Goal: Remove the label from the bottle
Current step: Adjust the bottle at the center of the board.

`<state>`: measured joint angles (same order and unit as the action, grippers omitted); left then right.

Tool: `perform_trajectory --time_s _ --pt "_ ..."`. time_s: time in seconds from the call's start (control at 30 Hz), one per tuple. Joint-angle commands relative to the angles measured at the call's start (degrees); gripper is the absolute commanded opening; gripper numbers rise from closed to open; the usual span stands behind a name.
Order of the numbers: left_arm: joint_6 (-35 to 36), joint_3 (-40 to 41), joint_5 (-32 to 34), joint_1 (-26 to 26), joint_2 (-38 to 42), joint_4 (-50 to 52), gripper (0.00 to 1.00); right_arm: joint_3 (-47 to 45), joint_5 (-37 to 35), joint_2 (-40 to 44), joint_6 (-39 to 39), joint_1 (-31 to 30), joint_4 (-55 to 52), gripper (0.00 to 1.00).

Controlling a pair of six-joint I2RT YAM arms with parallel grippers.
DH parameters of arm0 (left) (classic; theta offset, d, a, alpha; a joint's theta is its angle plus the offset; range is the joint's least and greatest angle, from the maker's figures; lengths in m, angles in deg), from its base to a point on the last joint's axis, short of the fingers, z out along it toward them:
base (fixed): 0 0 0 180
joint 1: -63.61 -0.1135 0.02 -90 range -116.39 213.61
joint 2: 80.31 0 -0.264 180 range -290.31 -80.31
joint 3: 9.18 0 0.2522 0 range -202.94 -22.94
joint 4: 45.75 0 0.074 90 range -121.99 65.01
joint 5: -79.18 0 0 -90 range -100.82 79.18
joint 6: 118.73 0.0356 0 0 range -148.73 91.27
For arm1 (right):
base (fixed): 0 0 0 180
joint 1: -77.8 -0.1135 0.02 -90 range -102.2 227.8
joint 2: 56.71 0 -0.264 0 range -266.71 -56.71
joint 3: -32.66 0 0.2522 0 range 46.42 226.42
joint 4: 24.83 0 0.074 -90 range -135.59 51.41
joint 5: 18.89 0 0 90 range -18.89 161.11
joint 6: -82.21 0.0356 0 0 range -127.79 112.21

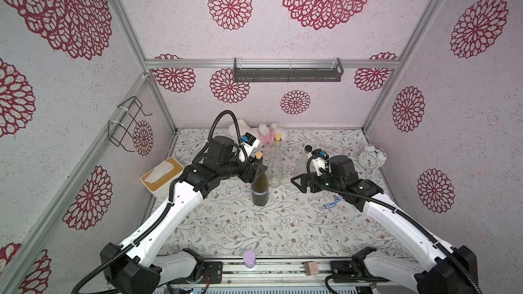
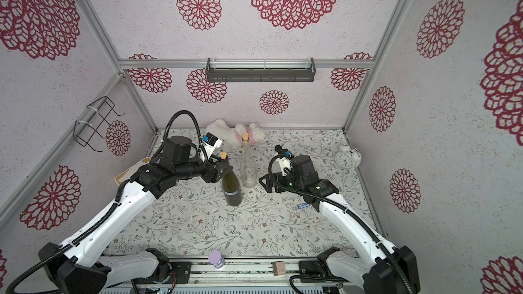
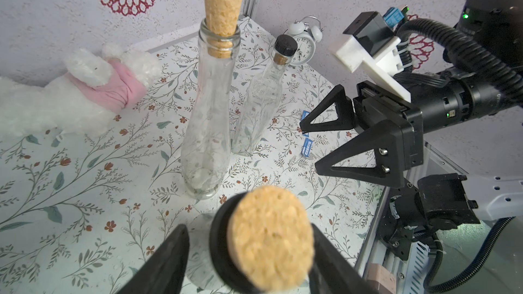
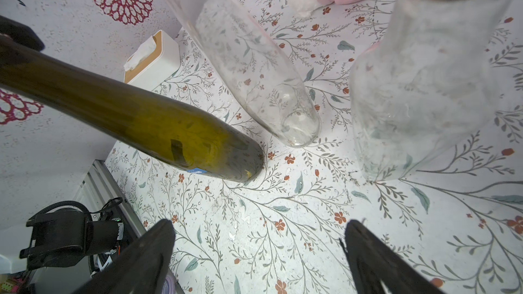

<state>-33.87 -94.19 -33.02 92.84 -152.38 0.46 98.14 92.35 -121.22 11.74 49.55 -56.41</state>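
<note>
A dark green bottle (image 1: 259, 190) with a cork (image 3: 271, 238) stands upright mid-table, also showing in the other top view (image 2: 232, 188). A blue label (image 1: 259, 193) bands its lower body, and only an edge of this label (image 4: 196, 170) shows in the right wrist view. My left gripper (image 1: 259, 169) straddles the bottle's neck. In the left wrist view the left gripper (image 3: 247, 227) has one finger against the neck and a gap at the other. My right gripper (image 1: 297, 182) hangs open and empty to the bottle's right, well apart from it; the wrist views show it too (image 3: 309, 149) (image 4: 259, 227).
A clear corked bottle (image 1: 275, 165) stands just right of the green one, a black-capped clear bottle (image 1: 304, 162) beyond it. Blue label scraps (image 1: 329, 205) lie near the right arm. Alarm clock (image 1: 369, 159), tissue box (image 1: 161, 176) and plush toy (image 1: 266, 134) ring the back.
</note>
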Motion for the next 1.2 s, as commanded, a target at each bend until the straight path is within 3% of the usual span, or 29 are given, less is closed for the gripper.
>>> perform_trajectory --time_s 0.0,0.2,0.47,0.77,1.0,1.17 --pt "0.88 -1.00 -0.98 -0.47 -1.17 -2.11 0.63 0.48 0.99 -0.25 -0.83 0.38 1.83 0.97" --pt "0.21 -0.99 -0.21 -0.47 -2.01 -3.51 0.53 1.31 1.27 -1.23 -2.01 0.40 1.27 0.96" --pt "-0.81 -1.48 2.15 -0.40 -2.30 -3.23 0.31 1.23 1.44 -1.10 -2.56 0.44 2.00 0.96" --pt "-2.86 -2.73 10.96 -0.16 1.07 -0.97 0.24 2.50 0.76 -1.52 -3.78 0.39 0.12 0.96" --pt "-9.32 -5.12 30.65 3.14 4.74 3.24 0.24 3.94 -1.80 -1.25 -6.18 -3.15 -0.43 0.94" --pt "-16.74 -8.47 48.67 10.24 4.67 8.85 0.22 5.57 -5.08 -3.16 -7.61 -7.34 0.03 0.92"
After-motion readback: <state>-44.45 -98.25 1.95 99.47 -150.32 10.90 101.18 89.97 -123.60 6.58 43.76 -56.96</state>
